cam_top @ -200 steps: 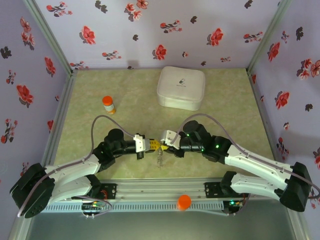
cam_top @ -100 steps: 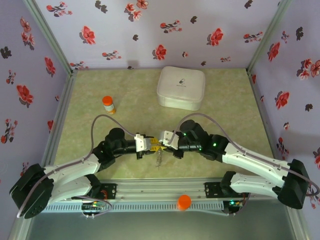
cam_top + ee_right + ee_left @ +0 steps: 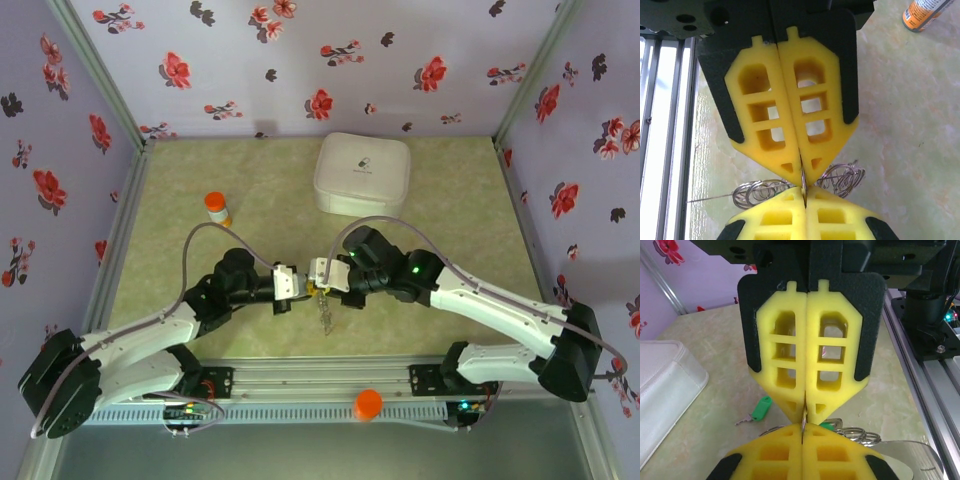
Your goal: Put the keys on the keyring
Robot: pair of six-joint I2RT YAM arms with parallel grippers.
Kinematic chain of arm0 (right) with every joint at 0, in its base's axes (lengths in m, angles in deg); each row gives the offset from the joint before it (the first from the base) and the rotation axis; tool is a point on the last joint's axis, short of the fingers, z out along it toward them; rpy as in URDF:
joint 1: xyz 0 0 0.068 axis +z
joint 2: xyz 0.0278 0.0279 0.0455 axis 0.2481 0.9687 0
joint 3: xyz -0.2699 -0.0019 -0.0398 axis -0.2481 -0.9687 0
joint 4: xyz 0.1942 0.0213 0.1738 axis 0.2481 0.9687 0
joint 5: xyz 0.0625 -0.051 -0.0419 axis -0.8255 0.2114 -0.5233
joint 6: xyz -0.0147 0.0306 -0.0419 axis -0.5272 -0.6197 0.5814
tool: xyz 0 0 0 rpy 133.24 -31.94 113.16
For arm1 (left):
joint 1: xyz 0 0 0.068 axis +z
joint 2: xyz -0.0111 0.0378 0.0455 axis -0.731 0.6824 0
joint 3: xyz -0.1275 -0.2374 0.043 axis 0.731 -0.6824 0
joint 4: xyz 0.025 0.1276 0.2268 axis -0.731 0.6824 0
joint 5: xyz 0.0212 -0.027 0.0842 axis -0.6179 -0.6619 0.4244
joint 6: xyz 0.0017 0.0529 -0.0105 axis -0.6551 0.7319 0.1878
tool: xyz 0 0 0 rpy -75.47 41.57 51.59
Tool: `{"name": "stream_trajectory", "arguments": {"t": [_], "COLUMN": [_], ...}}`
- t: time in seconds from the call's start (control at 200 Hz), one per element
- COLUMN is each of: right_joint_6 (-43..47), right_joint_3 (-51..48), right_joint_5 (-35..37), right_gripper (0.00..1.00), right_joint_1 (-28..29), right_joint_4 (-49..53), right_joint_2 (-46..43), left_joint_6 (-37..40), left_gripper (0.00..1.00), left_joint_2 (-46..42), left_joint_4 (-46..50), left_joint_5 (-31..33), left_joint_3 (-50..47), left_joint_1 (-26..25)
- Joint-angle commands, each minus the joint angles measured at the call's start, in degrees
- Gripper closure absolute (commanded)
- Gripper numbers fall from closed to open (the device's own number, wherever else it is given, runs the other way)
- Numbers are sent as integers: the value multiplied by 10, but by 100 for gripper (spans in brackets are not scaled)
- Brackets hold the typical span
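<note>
both tools meet tip to tip well above the worktop (image 3: pixel 180 250) near its front edge: the left tool (image 3: pixel 803 440) and the right tool (image 3: pixel 804 200) are each clenched on the keyring (image 3: pixel 842 179), whose thin metal edge is nipped between both sets of pads while its wire coils spill out either side. one green key (image 3: pixel 760 409) lies loose on the worktop below the pinch; a second green head (image 3: pixel 827 425) peeks from behind the left pads, and i cannot tell whether it is on the ring. the step looks like a handover or a prying of the ring; to do it well, one tool should keep its grip so the ring does not drop. the white case (image 3: pixel 362 175) is shut, contents hidden; the orange-capped bottle (image 3: pixel 217 208) stands capped
</note>
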Motion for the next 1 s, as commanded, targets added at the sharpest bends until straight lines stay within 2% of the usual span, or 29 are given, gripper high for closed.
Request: {"name": "stream_trajectory", "arguments": {"t": [0.0, 0.11, 0.24, 0.365, 0.5, 0.77, 0.995], "right_joint_6": [-5, -39, -75, -94, -112, -119, -119], "right_joint_3": [-6, -57, -100, -118, -123, -115, -110], "right_joint_5": [-15, -38, -54, -49, -55, -64, -66], "right_gripper": [88, 69, 64, 65, 66, 74, 84], "right_joint_1": [0, -21, -40, -43, -43, -42, -43], "right_joint_4": [-35, -87, -123, -128, -135, -134, -130], "right_joint_2": [-26, -69, -104, -116, -118, -110, -103], "left_joint_6": [9, -13, -41, -61, -69, -72, -72], "left_gripper": [100, 100, 100, 100, 100, 100, 100], "left_joint_2": [-2, -10, -12, -8, -6, -11, -9], "left_joint_4": [-3, -63, -139, -185, -195, -198, -201], "left_joint_5": [-3, -6, -15, -21, -26, -33, -36], "left_joint_3": [9, -15, -41, -54, -58, -59, -60], "left_joint_1": [-2, -2, -2, -2, -2, -2, -2]}}
